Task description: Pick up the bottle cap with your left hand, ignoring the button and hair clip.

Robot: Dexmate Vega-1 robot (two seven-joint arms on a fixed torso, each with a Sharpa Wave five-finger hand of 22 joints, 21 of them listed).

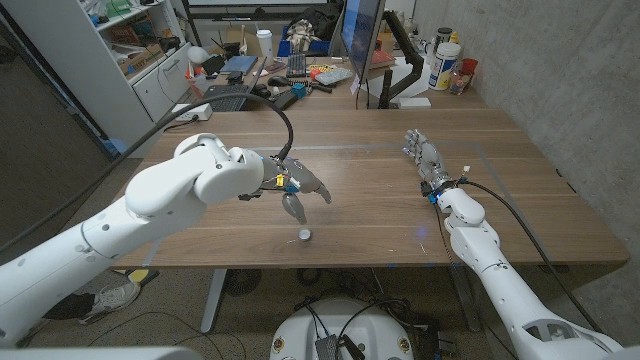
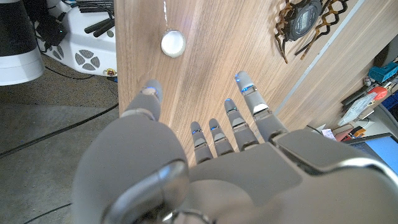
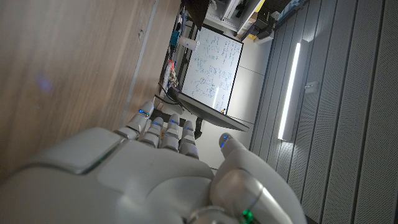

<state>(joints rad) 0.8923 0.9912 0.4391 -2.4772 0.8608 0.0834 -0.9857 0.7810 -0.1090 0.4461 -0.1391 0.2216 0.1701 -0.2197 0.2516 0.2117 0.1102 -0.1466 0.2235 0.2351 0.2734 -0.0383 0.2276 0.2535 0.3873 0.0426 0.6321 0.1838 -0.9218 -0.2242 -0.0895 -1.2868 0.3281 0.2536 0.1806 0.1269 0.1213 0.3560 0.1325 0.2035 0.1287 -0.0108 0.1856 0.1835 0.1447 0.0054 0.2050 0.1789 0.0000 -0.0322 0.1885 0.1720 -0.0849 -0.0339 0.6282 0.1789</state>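
Now left hand (image 1: pixel 300 190) open above bottle cap (image 1: pixel 303 235), apart

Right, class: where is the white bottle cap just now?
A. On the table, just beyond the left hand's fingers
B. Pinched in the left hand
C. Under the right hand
A: the bottle cap lies bare on the table, clear of the left hand's spread fingers.

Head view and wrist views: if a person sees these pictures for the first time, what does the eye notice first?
First the big white left arm, its left hand hanging open over the table, fingers pointing down. Just past its fingertips, near the table's front edge, lies the small white cap, untouched. In the left wrist view a brown hair clip lies farther along the table, and the right hand waits at the far right, holding nothing.
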